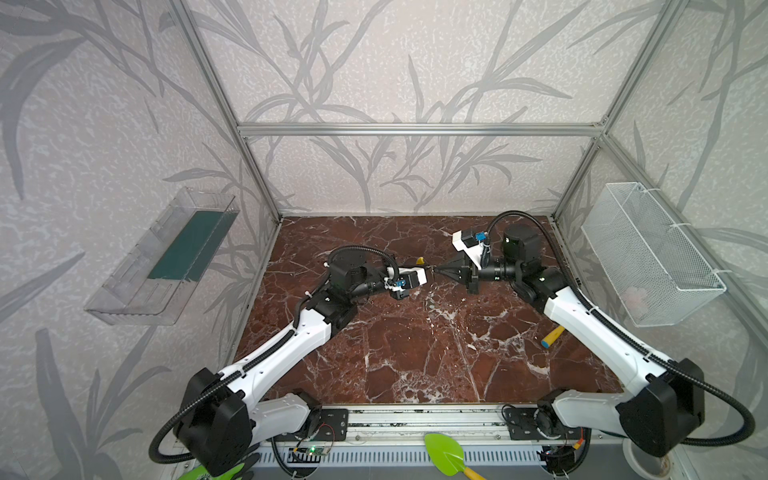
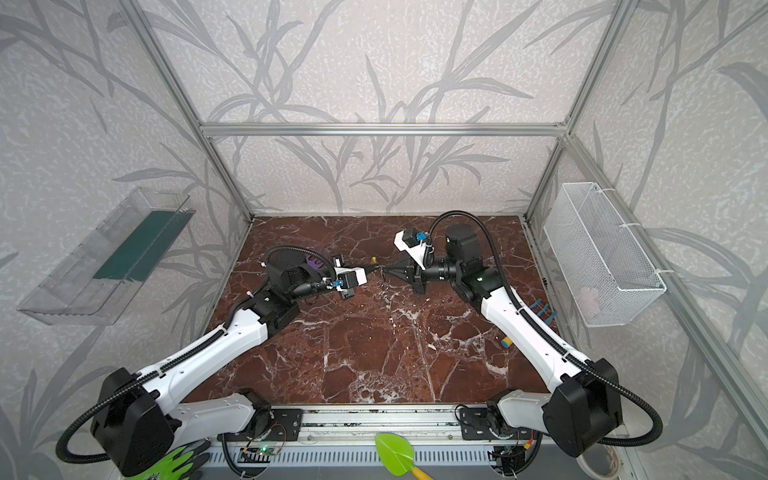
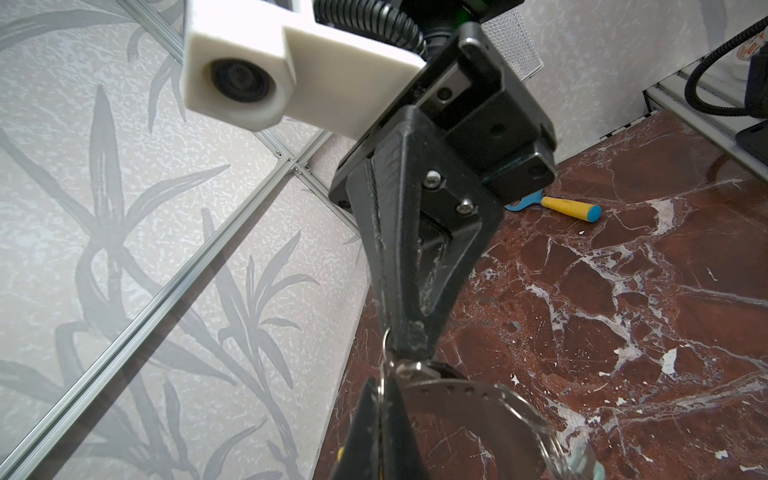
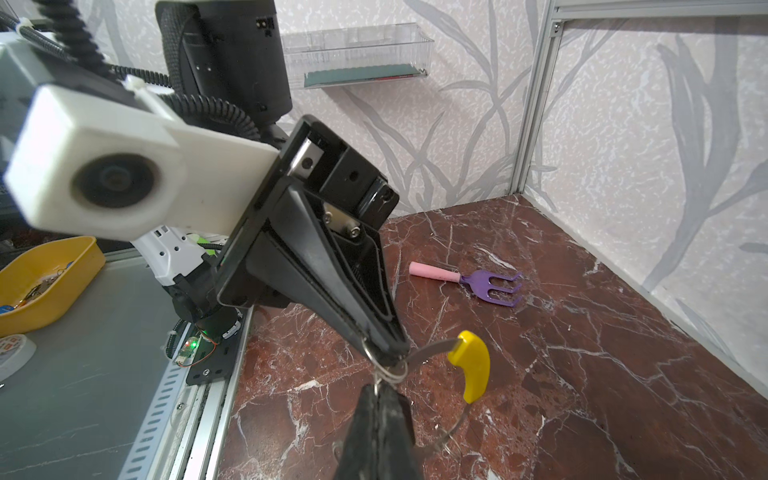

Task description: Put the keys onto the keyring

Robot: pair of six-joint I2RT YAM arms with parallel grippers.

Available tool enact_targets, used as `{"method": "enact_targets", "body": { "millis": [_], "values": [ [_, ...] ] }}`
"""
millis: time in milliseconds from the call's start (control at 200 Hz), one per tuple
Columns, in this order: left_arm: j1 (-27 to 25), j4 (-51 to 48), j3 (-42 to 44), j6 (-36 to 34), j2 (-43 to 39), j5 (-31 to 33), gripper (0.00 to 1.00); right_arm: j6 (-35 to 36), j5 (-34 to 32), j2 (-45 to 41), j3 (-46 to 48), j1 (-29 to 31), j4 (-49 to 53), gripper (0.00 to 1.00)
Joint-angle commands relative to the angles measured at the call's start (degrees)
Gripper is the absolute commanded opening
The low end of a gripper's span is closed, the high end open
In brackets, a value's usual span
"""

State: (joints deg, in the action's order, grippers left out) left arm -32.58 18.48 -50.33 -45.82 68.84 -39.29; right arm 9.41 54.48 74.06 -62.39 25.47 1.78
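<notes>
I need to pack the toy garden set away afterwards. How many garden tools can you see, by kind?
Purple hand fork, pink handle: 1
Blue rake, yellow handle: 1
Green trowel, yellow handle, lying off the table at the front: 1
Total: 3

keyring (image 4: 469, 365) between left gripper (image 4: 388, 351) and right gripper (image 3: 409, 343), above table (image 1: 415, 353).

In both top views the keys (image 1: 432, 270) are too small to make out, and the keyring (image 1: 420, 260) shows only a yellow speck. In the left wrist view the keyring is blurred and cut off by the picture's edge, like the left end effector (image 3: 380, 395). The right arm (image 1: 582, 328) hides part of the yellow-handled tool (image 1: 552, 336).
</notes>
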Motion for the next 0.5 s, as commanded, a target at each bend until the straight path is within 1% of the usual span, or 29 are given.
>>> {"method": "enact_targets", "body": {
  "millis": [0, 95, 170, 255, 495],
  "values": [
    [-0.6, -0.4, -0.4, -2.6, -1.6, -0.8, 0.0, -2.1, -0.7, 0.7, 0.1, -0.6, -2.3, 0.0],
    [-0.7, -0.7, -0.3, -4.0, -1.8, -0.8, 0.0, -5.1, 0.2, 1.2, 0.4, -1.5, -4.6, 0.0],
    [-0.7, -0.5, -0.3, -4.2, -1.9, -0.9, 0.0, -4.4, 0.7, 1.8, -0.5, -1.6, -2.6, 0.0],
    [-0.7, 0.6, -0.3, -3.0, -1.8, -1.4, 0.0, -3.9, 1.0, 2.6, -1.4, -1.6, -0.5, 0.0],
    [-0.7, 3.9, -0.3, 0.9, -1.9, -2.8, 0.0, -4.4, 3.7, 4.3, -2.4, -2.0, 1.5, 0.0]
  ]
}}
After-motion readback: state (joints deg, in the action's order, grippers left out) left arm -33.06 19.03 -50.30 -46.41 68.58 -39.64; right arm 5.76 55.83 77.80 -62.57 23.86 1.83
